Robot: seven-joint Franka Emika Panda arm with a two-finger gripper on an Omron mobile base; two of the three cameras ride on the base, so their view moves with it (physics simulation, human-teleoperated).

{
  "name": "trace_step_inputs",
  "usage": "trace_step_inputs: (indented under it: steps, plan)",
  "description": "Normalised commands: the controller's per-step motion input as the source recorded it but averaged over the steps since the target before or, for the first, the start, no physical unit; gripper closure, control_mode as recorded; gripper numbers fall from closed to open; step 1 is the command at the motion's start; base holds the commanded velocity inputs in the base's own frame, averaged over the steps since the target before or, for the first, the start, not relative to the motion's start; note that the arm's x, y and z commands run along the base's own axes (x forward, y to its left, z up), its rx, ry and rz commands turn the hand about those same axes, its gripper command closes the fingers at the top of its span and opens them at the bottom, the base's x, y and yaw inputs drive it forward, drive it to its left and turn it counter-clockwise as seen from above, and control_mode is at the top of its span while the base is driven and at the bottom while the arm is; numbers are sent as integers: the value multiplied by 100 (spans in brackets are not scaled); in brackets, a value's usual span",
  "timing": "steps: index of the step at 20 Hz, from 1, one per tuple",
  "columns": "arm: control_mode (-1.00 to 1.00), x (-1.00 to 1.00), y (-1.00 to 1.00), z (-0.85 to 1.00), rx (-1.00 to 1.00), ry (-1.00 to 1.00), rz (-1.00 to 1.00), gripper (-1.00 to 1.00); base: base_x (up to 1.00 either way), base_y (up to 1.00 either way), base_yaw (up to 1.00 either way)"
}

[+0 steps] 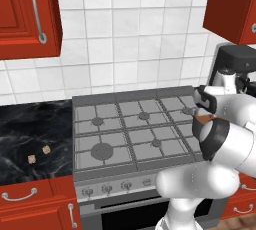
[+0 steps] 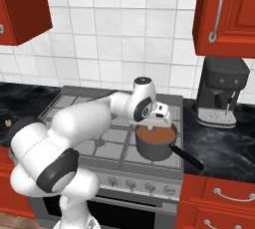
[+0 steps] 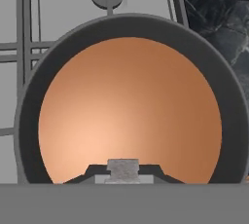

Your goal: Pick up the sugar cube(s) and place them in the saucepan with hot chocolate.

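The saucepan point(image 3: 29, 96) with brown hot chocolate sits right below my hand in the hand view. My gripper point(image 3: 122, 173) is shut and empty, held over the near part of the liquid. In the right base view the gripper point(image 2: 162, 123) hangs just above the saucepan point(image 2: 155, 149) on the stove's front right burner, its dark handle point(image 2: 188, 158) pointing to the front right. Two tan sugar cubes point(image 1: 46, 149) point(image 1: 32, 158) lie on the black counter left of the stove. My arm hides most of the saucepan point(image 1: 203, 119) in the left base view.
A black coffee machine point(image 2: 219, 93) stands on the counter right of the stove point(image 1: 125, 134). Red cabinets point(image 2: 229, 14) hang overhead on both sides. Stove knobs point(image 1: 107, 189) line the front panel.
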Motion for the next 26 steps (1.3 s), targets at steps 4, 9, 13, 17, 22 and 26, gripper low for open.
trace_step_inputs:
  steps: [4, 9, 13, 17, 22, 26]
  plan:
    - [-100, 0, 0, -23, 0, 0, 1, 100, 0, 0, 0]
    - [-100, 0, -3, -8, 0, 0, 0, 100, 0, 0, 0]
    - [-100, 0, 0, 0, 0, 0, 0, -100, 0, 0, 0]
    - [-100, 0, 0, 0, 0, 0, 0, -100, 0, 0, 0]
    - [-100, -1, -3, 1, 0, 0, 0, -100, 0, 0, 0]
    - [-100, -17, -2, 20, 4, -7, 0, -100, 0, 0, 0]
